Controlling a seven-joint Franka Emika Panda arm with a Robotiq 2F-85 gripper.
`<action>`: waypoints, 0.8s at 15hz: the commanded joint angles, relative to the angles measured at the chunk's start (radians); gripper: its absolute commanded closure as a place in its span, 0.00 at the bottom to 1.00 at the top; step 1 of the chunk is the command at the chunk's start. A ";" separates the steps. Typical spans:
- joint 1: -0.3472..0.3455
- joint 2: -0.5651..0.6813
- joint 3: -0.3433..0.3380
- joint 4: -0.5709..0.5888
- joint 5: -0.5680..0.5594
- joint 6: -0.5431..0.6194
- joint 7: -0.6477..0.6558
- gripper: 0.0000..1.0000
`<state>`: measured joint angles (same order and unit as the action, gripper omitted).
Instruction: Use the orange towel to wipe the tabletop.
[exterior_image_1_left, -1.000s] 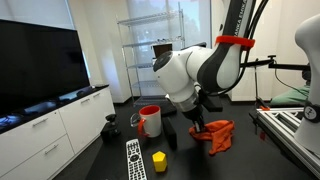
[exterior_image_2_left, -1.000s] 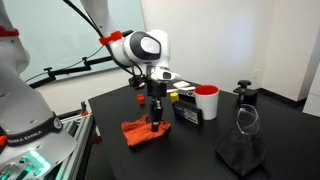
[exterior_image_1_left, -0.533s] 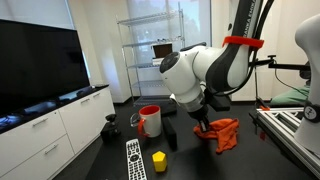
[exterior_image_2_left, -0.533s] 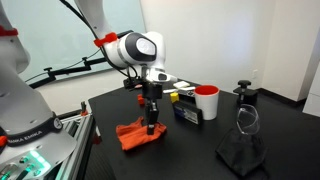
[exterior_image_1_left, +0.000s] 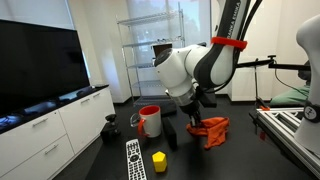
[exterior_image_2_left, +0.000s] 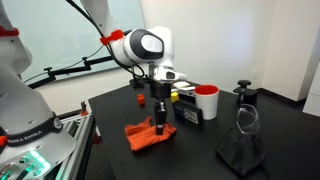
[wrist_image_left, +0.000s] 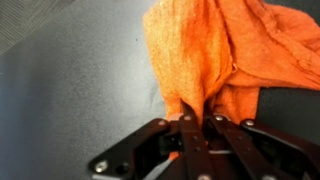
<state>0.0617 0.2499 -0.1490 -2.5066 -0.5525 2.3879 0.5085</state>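
The orange towel (exterior_image_1_left: 210, 131) lies crumpled on the black tabletop (exterior_image_2_left: 200, 150). It also shows in an exterior view (exterior_image_2_left: 150, 135) and fills the upper right of the wrist view (wrist_image_left: 235, 55). My gripper (exterior_image_2_left: 161, 124) points down at a slant and is shut on a fold of the towel, pressing it on the table. In the wrist view the fingers (wrist_image_left: 197, 122) pinch orange cloth between them. The gripper in an exterior view (exterior_image_1_left: 194, 125) sits at the towel's left edge.
A red-and-white mug (exterior_image_1_left: 149, 121) (exterior_image_2_left: 206, 102), a remote (exterior_image_1_left: 134, 160), a yellow block (exterior_image_1_left: 159, 160), a dark box (exterior_image_2_left: 186, 111), a black cloth (exterior_image_2_left: 240, 155) and a black stand (exterior_image_2_left: 243, 95) share the table. Shelving (exterior_image_1_left: 150, 50) stands behind.
My gripper has dragged the towel back across the table, after moving it the opposite way half a second earlier. The jaws stay shut on the cloth.
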 joint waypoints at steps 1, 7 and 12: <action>0.000 0.035 0.018 0.064 0.073 -0.010 0.001 0.98; 0.040 0.074 0.048 0.100 0.123 -0.025 0.016 0.98; 0.072 0.034 0.062 0.041 0.097 -0.020 0.019 0.98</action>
<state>0.1205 0.3048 -0.0944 -2.4255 -0.4614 2.3549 0.5191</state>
